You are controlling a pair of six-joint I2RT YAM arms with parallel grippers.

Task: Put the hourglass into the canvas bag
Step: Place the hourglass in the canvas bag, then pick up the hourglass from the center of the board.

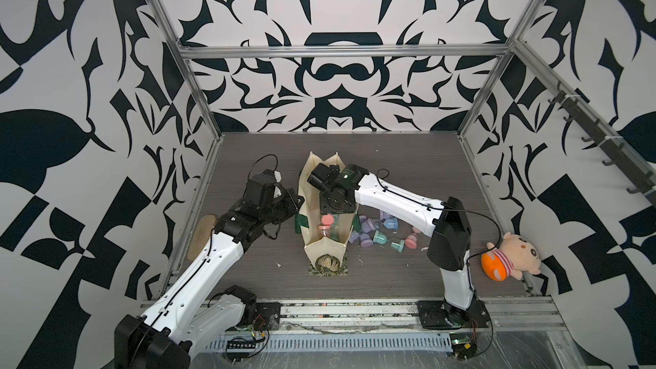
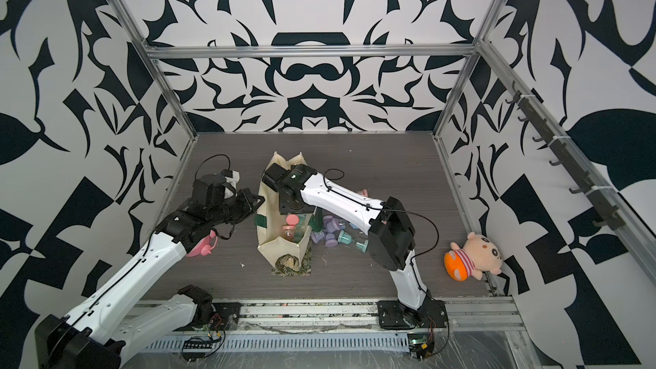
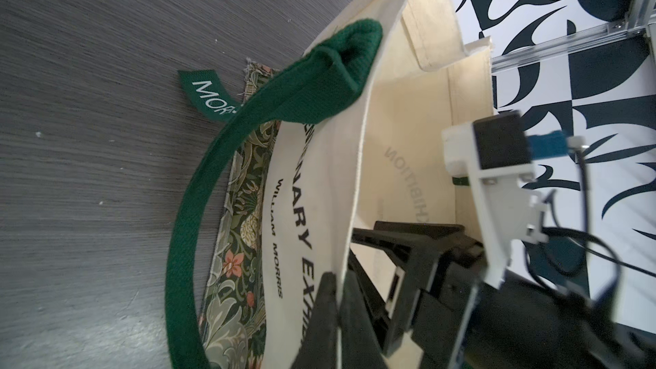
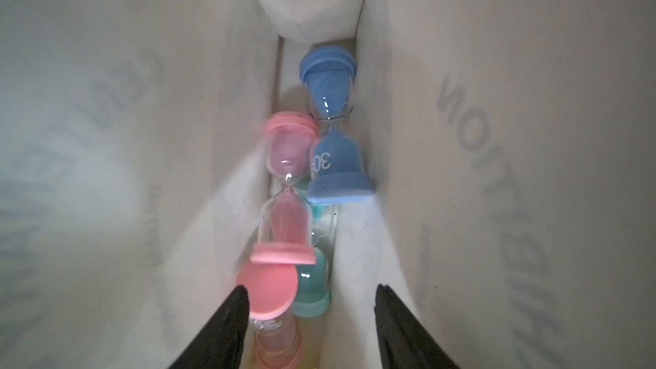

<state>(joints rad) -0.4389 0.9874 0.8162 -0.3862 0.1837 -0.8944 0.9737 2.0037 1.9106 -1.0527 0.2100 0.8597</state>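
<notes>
Now, L gripper (image 3: pixel 339 289): clamped on rim of canvas bag (image 1: pixel 324 246), one finger each side of wall.
R gripper (image 4: pixel 311 289): inside bag, jaws partway apart, nothing betw. them.
Pink hourglass (image 4: pixel 285 189): blurred, in bag just below R jaws, beside blue hourglass (image 4: pixel 332 129).
Table (image 1: pixel 390 172): more hourglasses (image 1: pixel 380 235) lie just beside bag.

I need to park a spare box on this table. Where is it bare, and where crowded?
Bare: the far tabletop behind the canvas bag, and the strip between the bag and the front rail. Crowded: the loose hourglasses beside the bag, under the right arm.
</notes>
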